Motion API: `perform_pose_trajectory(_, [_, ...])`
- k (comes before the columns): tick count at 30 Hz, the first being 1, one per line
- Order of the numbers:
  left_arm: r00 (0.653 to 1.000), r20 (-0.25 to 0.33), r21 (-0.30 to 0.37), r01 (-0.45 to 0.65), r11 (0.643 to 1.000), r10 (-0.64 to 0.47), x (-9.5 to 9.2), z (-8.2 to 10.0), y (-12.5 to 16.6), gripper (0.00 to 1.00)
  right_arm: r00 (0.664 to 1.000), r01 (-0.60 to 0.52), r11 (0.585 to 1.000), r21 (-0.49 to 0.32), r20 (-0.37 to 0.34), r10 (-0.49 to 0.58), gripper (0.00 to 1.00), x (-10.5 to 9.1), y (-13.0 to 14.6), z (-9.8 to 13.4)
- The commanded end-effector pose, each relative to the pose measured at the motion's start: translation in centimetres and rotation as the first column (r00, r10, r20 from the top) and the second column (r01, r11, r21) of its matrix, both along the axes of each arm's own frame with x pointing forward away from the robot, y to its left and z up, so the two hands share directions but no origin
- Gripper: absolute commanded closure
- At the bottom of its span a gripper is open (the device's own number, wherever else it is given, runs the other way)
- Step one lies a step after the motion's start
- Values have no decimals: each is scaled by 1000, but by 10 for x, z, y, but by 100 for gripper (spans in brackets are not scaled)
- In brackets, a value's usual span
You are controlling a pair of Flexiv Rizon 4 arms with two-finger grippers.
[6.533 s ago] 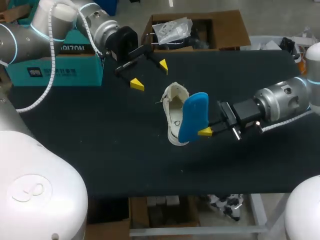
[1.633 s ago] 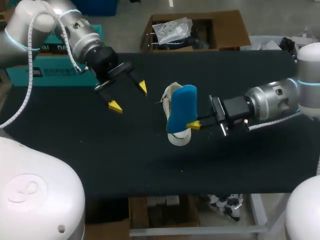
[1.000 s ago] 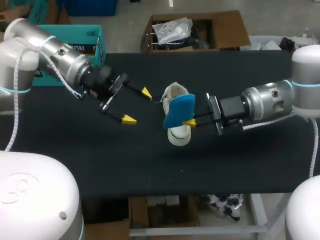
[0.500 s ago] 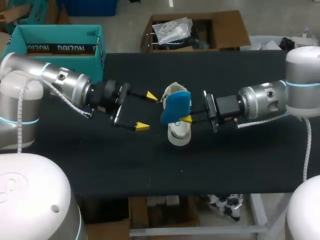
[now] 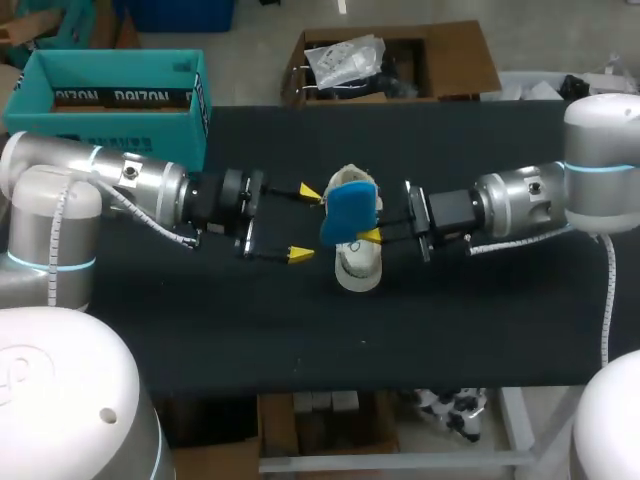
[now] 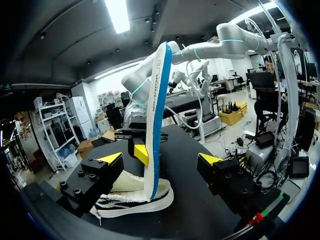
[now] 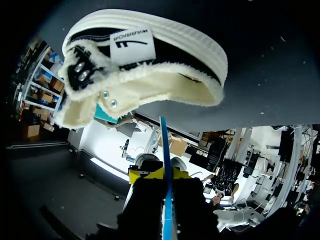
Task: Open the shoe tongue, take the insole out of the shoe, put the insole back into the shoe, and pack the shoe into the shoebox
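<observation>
Me: Black table [image 5: 200,330] under both arms, with the white shoe [image 5: 358,268] lying sole down near its middle.
Spotter: And the insole?
Me: The blue insole [image 5: 350,210] stands nearly upright at the shoe. The left wrist view has its lower end down at the shoe's collar, but I can't tell whether it's inside the opening or only against the side.
Spotter: Who has it?
Me: My right gripper [image 5: 368,234], in from the right. It's pinched on the insole from both faces; its own camera shows the blue edge running straight between the yellow tips.
Spotter: Left side?
Me: The left gripper [image 5: 303,223] sits just beside the shoe, fingers spread wide and gripping nothing. In its own camera, shoe and insole are just ahead, framed by the two tips.
Spotter: Shoebox?
Me: The teal shoebox [image 5: 110,90] is at the table's far left corner — open top, well apart from the shoe
</observation>
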State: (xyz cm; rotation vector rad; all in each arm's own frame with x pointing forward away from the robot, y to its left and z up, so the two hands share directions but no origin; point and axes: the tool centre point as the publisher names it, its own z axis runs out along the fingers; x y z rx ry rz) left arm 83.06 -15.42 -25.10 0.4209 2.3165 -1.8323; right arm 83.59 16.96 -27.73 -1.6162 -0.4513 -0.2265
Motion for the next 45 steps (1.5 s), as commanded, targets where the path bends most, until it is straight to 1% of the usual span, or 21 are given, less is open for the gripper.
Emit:
perform_pose_trajectory(1, [1000, 0, 6, -1, 1000, 1, 10, -9, -14, 0, 1000, 26, 999, -18, -1, -26, 100, 2, 6, -2])
perform_pose_trajectory(2, [1000, 0, 23, -12, 1000, 12, 14, -11, -16, 0, 999, 45, 998, -32, -6, -46, 100, 4, 6, -4])
perform_pose_trajectory(6, [1000, -5, 35, -15, 999, 15, 21, -17, -17, 0, 997, 80, 995, -57, -9, -81, 100, 8, 7, -6])
perform_pose_trajectory(7, [1000, -3, 55, -22, 998, 22, 24, -20, -18, 0, 996, 87, 994, -59, -6, -88, 100, 8, 7, -7])
perform_pose_trajectory(9, [1000, -5, 57, -23, 998, 23, 29, -24, -20, 15, 996, 90, 995, -52, 0, -90, 100, 9, 7, -9])
perform_pose_trajectory(11, [1000, -8, 64, -23, 998, 24, 33, -26, -22, 36, 996, 94, 994, -48, 4, -94, 100, 9, 5, -10])
perform_pose_trajectory(13, [1000, -7, 77, -24, 997, 25, 35, -29, -24, 41, 995, 100, 994, -42, 10, -100, 100, 9, 4, -11])
perform_pose_trajectory(14, [1000, -7, 77, -24, 997, 24, 36, -29, -24, 51, 995, 100, 994, -40, 12, -100, 100, 9, 4, -10])
perform_pose_trajectory(15, [1000, -8, 78, -22, 997, 23, 38, -30, -25, 55, 995, 104, 994, -41, 13, -103, 100, 9, 4, -10])
perform_pose_trajectory(21, [1000, -16, 76, -8, 997, 10, 39, -32, -28, 64, 993, 116, 993, -36, 14, -116, 100, 8, 0, -12])
perform_pose_trajectory(22, [1000, -17, 77, -5, 997, 6, 40, -33, -28, 69, 993, 117, 993, -34, 14, -117, 100, 8, -1, -12])
perform_pose_trajectory(24, [1000, -14, 86, -1, 996, 2, 39, -34, -30, 88, 993, 119, 992, -32, 12, -119, 100, 9, -2, -13])
perform_pose_trajectory(25, [1000, -13, 88, 2, 996, -1, 39, -34, -31, 100, 993, 119, 992, -30, 11, -119, 100, 9, -2, -13])
perform_pose_trajectory(31, [999, 38, 113, 24, 993, -29, 39, -37, -35, 100, 994, 110, 994, -29, 11, -110, 100, 12, -2, -13])
perform_pose_trajectory(33, [998, 59, 111, 27, 993, -33, 39, -37, -35, 100, 994, 110, 993, -40, 9, -110, 57, 12, -1, -11])
perform_pose_trajectory(34, [997, 74, 111, 30, 993, -39, 40, -36, -36, 100, 993, 117, 992, -56, 3, -117, 49, 11, 0, -10])
perform_pose_trajectory(35, [996, 85, 112, 31, 993, -40, 41, -36, -36, 100, 992, 127, 989, -72, 0, -127, 37, 10, 1, -9])
perform_pose_trajectory(37, [993, 107, 122, 39, 992, -52, 43, -35, -37, 100, 990, 142, 986, -92, -2, -143, 29, 7, 1, -6])
perform_pose_trajectory(41, [980, 163, 130, 92, 987, -113, 47, -33, -37, 100, 984, 179, 977, -117, -5, -181, 28, 1, 0, -6])
perform_pose_trajectory(44, [966, 201, 151, 136, 979, -165, 50, -32, -38, 100, 980, 195, 973, -121, -13, -198, 39, -1, -2, -7])
perform_pose_trajectory(45, [960, 215, 167, 143, 976, -178, 55, -33, -37, 100, 980, 197, 973, -121, -13, -200, 41, -1, -3, -8])
